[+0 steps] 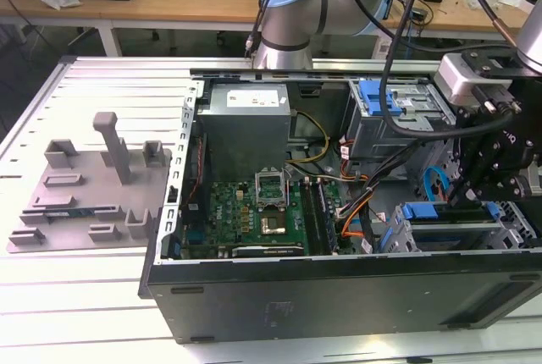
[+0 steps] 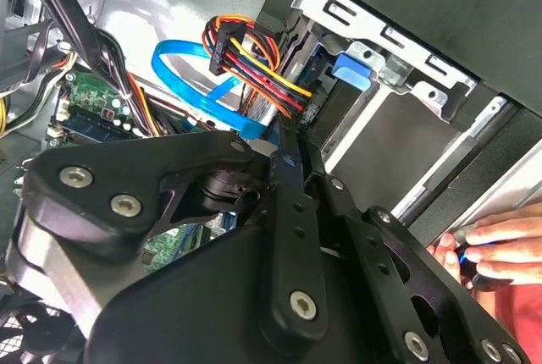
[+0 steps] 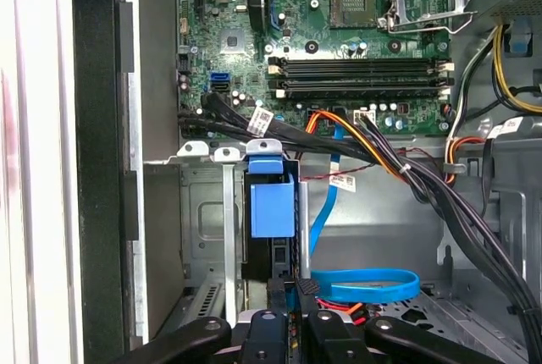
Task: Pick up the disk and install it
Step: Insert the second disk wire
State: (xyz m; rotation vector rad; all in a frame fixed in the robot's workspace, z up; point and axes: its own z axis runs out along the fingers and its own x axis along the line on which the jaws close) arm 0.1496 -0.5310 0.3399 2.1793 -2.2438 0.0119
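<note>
**Scene.** A white slatted desk [image 1: 85,296] carries an open computer case [image 1: 339,292] lying on its side. A grey fixture plate [image 1: 93,186] sits at 9 o'clock of the case in the exterior view. The drive cage [image 3: 199,212] occupies the case's 4 o'clock corner.

**End effector.** The end effector [image 3: 296,300] stands directly at the mouth of the cage, its fingers drawn narrow. Whether they pinch the rear edge of the disk [image 3: 271,203] or merely bear on it cannot be determined.

**Hazards.**
- A blue data cable [image 3: 364,284] loops just beside the fingertips, and a multicoloured power bundle [image 2: 254,68] hangs near them. Either could snag on the linkage or be trapped against the disk.
- If the disk is tilted relative to the cage rails, it could jam before seating.
- A person's hands hold a small dark object just beyond the case edge near the arm, so there is a risk of contact.

**Disk.** It sits edge-on in the cage slot and is at least partly inserted. A blue plastic frame with a raised tab covers its visible end, and a dark body shows behind that. Full seating cannot be confirmed.
</note>
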